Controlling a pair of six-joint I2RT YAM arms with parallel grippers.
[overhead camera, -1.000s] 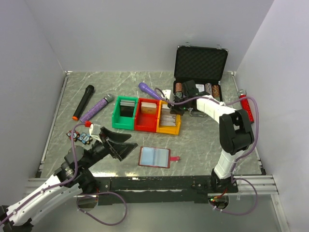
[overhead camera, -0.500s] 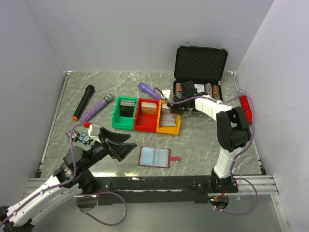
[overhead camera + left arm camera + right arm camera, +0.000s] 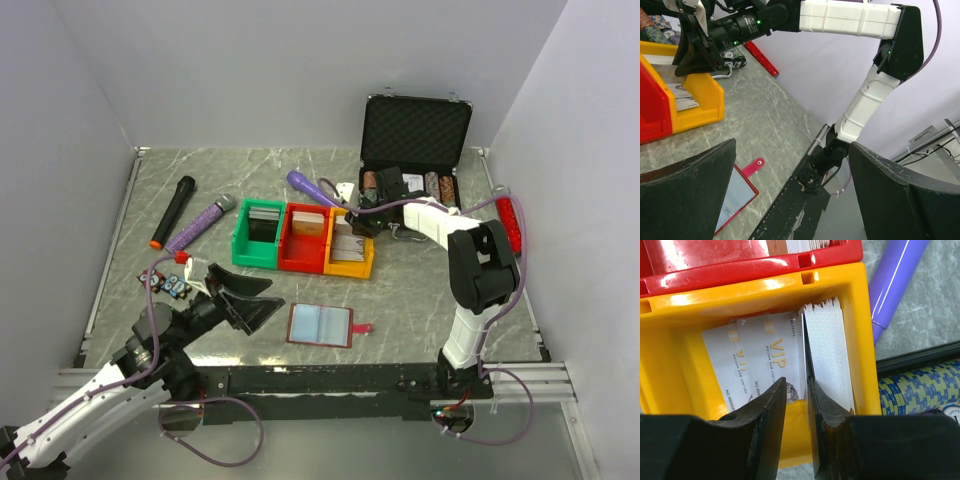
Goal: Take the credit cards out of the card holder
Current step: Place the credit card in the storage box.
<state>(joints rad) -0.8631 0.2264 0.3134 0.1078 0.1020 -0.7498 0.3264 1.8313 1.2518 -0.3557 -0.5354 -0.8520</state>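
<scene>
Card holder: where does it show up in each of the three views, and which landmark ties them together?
Top external: the card holder lies open on the table, low centre.
Left wrist: bottom left; only one corner and the snap tab show.
Right wrist: not in view.
Shared landmark: the yellow bin, also seen by the left wrist and the right wrist.

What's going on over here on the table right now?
The right gripper is down in the yellow plastic bin, its fingers nearly together at the edge of an upright stack of white cards; whether they pinch a card I cannot tell. The small dark-red folding card holder lies open on the marble-patterned table, untouched. The left gripper hangs wide open just left of it, holding nothing.
</scene>
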